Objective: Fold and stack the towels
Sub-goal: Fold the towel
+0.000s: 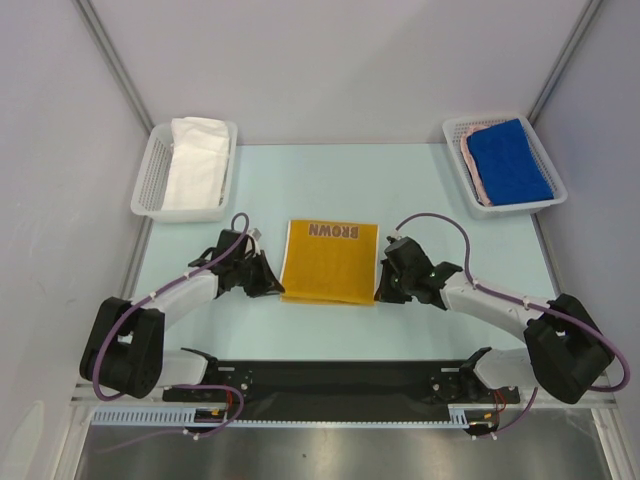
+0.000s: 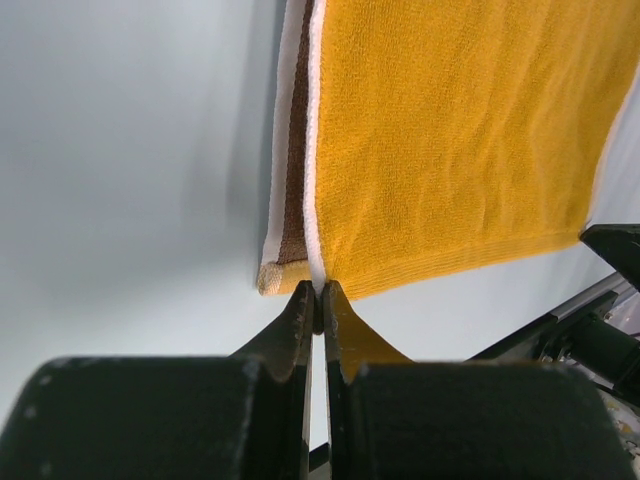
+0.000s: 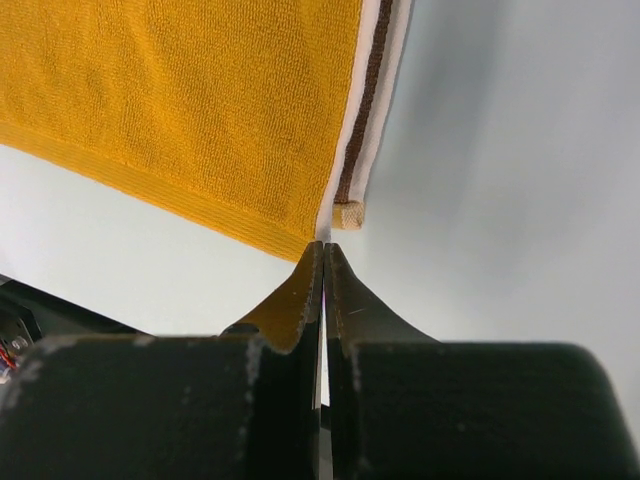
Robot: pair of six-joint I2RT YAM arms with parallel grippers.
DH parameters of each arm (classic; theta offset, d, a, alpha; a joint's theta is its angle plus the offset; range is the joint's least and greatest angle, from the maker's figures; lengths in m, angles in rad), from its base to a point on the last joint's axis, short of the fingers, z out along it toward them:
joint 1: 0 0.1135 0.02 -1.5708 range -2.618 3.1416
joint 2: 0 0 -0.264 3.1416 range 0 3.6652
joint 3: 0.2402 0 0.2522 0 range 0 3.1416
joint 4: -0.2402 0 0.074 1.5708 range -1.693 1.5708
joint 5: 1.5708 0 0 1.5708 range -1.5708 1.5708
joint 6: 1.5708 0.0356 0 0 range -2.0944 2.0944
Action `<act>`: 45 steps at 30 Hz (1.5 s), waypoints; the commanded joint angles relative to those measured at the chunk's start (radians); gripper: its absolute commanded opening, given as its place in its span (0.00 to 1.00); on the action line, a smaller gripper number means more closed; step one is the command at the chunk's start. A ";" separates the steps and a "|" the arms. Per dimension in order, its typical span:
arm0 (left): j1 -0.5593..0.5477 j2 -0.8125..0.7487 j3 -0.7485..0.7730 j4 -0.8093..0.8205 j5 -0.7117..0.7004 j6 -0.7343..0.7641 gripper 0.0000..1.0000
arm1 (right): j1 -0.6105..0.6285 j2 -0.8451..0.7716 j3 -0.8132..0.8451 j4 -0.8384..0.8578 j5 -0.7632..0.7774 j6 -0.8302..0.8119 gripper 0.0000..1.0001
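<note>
1 yellow towel (image 1: pixel 330 262) btwn L gripper (image 1: pixel 276 288), R gripper (image 1: pixel 382 291); 2 baskets (image 1: pixel 148 188)

Pale green table (image 1: pixel 330 185), grey walls (image 1: pixel 330 60)

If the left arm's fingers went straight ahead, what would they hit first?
The yellow-orange towel. The left fingers point at its near corner, tips seemingly right at the edge, so they would likely push into it.
</note>
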 commanded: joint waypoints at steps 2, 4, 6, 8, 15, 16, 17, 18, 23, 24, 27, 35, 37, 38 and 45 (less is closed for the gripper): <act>-0.005 -0.035 -0.014 0.002 0.001 0.010 0.00 | 0.007 -0.028 -0.010 -0.003 0.023 0.012 0.00; -0.005 -0.035 -0.015 0.001 0.002 0.011 0.00 | 0.010 -0.028 -0.014 0.000 0.023 0.014 0.00; -0.005 -0.038 -0.021 0.002 0.002 0.008 0.00 | 0.010 -0.030 -0.019 0.000 0.023 0.015 0.00; -0.005 -0.047 -0.027 0.004 0.001 0.005 0.00 | 0.012 -0.033 -0.023 0.003 0.023 0.017 0.00; -0.005 -0.039 -0.044 0.016 0.004 0.005 0.00 | 0.015 -0.014 -0.033 0.020 0.023 0.023 0.00; -0.005 -0.038 -0.047 0.024 0.005 0.004 0.00 | 0.015 -0.014 -0.034 0.022 0.023 0.021 0.00; -0.005 -0.036 -0.055 0.028 0.007 0.001 0.00 | 0.015 -0.013 -0.037 0.023 0.023 0.024 0.00; -0.005 -0.032 -0.057 0.033 0.007 0.001 0.00 | 0.018 -0.007 -0.039 0.031 0.023 0.023 0.00; -0.006 -0.006 -0.066 0.053 0.007 0.001 0.00 | 0.018 0.018 -0.046 0.049 0.023 0.026 0.00; -0.006 -0.002 -0.064 0.053 0.007 0.004 0.00 | 0.018 0.021 -0.043 0.051 0.023 0.026 0.00; -0.006 -0.005 -0.044 0.045 0.008 0.002 0.00 | 0.018 0.013 -0.027 0.040 0.023 0.021 0.00; -0.006 -0.071 0.046 -0.047 0.001 0.015 0.00 | 0.013 -0.020 0.044 -0.034 0.061 -0.003 0.00; -0.006 -0.102 0.058 -0.074 -0.002 0.015 0.00 | 0.013 -0.037 0.062 -0.046 0.066 -0.006 0.00; -0.006 -0.111 0.068 -0.079 -0.002 0.015 0.00 | 0.010 -0.043 0.065 -0.052 0.067 -0.008 0.00; -0.006 -0.144 0.046 -0.090 -0.001 0.015 0.00 | 0.015 -0.068 0.055 -0.064 0.069 0.003 0.00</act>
